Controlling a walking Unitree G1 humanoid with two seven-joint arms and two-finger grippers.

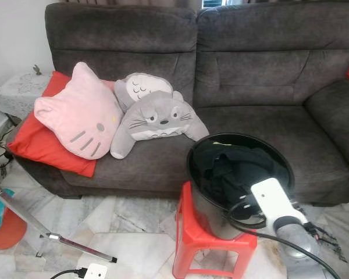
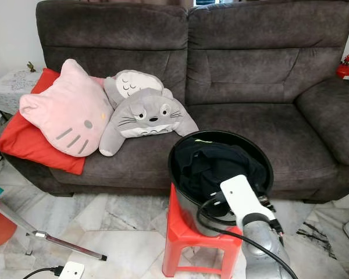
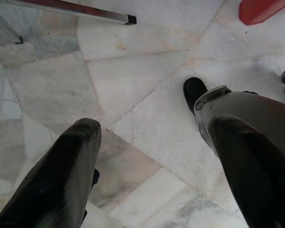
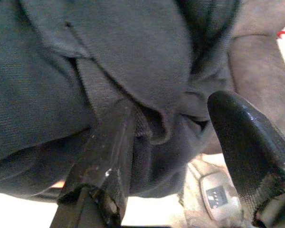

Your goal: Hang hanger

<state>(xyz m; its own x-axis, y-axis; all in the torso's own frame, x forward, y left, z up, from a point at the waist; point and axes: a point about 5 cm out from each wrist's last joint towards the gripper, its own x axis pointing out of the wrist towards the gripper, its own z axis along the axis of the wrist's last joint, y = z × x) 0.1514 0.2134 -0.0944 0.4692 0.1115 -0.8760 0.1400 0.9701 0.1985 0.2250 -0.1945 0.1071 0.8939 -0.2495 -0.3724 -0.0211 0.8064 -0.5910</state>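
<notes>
At 8 o'clock in the head views a thin metal rod (image 1: 75, 245) slants across the marble floor (image 1: 134, 221), with the white top of the left hand just below its end. The left hand (image 3: 152, 126) hangs low over that floor. Its two black fingers (image 3: 69, 166) are spread wide apart with nothing between them. In its wrist view, the end of the rod and a corner of the red stool (image 1: 203, 238) lie beyond them.

At 10 o'clock, on the dark grey sofa (image 1: 250, 70), a red cushion (image 1: 32, 142) leans under a pink cat-face cushion (image 1: 78, 113). Just beside it, toward 12 o'clock, is a grey plush cushion (image 1: 157, 119) with whiskers.

At 5 o'clock the red stool stands on the floor in front of the sofa and carries a round black tub (image 1: 192, 165). The tub holds dark clothes (image 1: 227, 171). The right arm (image 1: 274, 200), white at the forearm, reaches from 5 o'clock over the near rim into the tub.

In the right wrist view, the right hand (image 4: 171, 107) is down among the dark cloth. Its fingers (image 4: 242, 137) are apart, and folds of fabric lie between them and drape against one finger. Whether a hanger lies in that cloth cannot be told.

At 3 o'clock, past the sofa arm, stands a red fire extinguisher (image 2: 344, 68).
</notes>
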